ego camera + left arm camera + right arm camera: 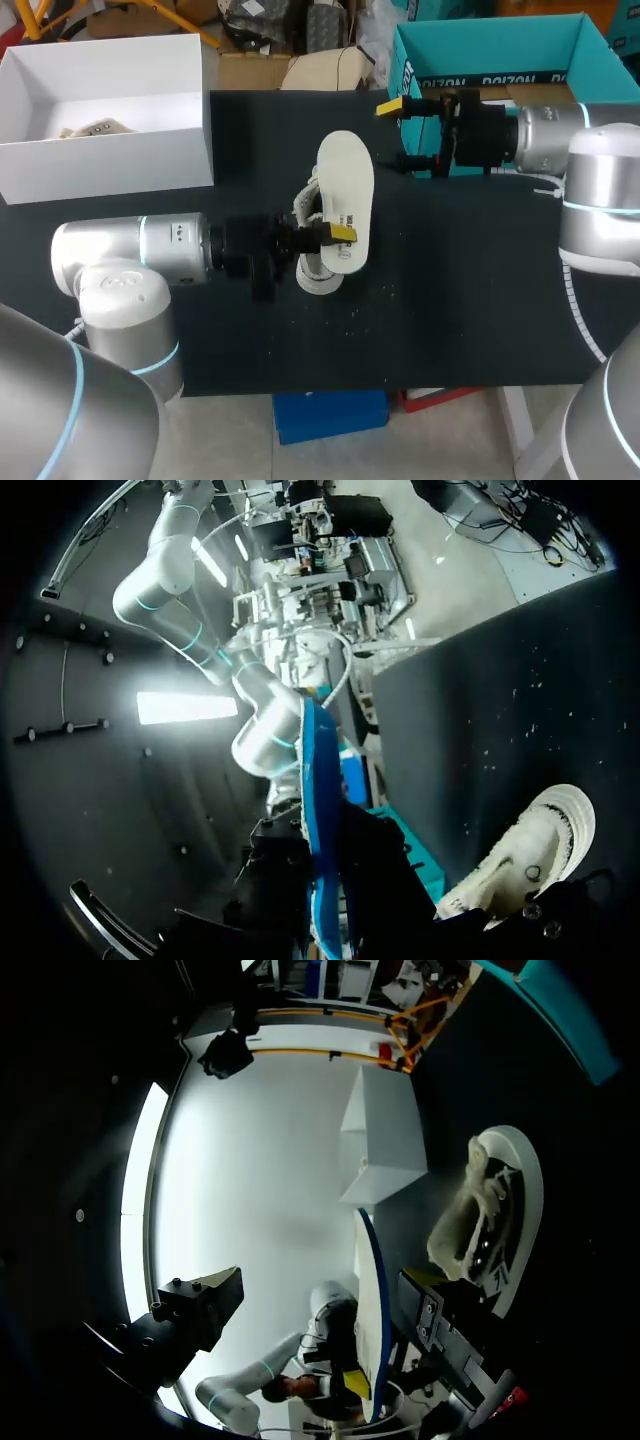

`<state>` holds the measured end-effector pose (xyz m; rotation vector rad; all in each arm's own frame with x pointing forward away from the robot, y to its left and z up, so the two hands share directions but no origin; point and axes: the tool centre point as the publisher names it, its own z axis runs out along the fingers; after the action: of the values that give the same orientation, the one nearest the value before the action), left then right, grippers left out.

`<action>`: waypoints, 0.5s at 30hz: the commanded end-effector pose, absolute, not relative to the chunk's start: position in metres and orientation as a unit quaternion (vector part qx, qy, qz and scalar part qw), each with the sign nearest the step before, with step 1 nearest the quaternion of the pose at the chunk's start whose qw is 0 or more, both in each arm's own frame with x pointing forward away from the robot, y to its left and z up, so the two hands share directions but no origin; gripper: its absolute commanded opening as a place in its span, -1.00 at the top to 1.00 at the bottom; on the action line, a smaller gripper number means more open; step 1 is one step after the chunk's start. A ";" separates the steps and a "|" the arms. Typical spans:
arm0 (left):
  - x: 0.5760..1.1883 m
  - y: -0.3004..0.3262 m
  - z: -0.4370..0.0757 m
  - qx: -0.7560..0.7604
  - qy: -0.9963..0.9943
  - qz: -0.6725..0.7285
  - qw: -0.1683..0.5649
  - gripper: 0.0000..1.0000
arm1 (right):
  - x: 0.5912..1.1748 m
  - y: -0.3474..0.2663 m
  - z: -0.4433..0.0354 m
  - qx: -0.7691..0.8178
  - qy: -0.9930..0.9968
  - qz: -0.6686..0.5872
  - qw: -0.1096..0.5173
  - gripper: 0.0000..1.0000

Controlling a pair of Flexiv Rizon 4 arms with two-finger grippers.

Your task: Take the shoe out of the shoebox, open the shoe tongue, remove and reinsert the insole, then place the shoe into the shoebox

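The left gripper (340, 233) pinches the flat white oval insole (346, 180) (blue on its underside) just above the white knit sneaker (316, 274), which lies mid-table on the black table (460, 300). The right gripper (398, 132) hangs near the table's far edge, its fingers spread and holding nothing. The open white cardboard shoebox (110, 165) sits at the far left corner.
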<state>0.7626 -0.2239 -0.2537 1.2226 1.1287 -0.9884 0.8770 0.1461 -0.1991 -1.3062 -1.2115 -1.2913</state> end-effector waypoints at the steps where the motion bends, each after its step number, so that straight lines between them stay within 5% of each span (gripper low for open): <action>1: 0.792 -0.232 -0.247 0.529 0.483 -0.419 0.558 1.00 | 0.877 0.148 -0.200 -0.530 -0.490 -0.524 0.453 -1.00; 15: 0.818 -0.233 -0.241 0.531 0.490 -0.409 0.557 1.00 | 0.877 0.148 -0.200 -0.530 -0.490 -0.524 0.453 -1.00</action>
<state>0.8164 -0.2317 -0.2412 1.2486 1.1539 -0.9676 0.8769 0.1461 -0.1991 -1.3060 -1.2107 -1.2926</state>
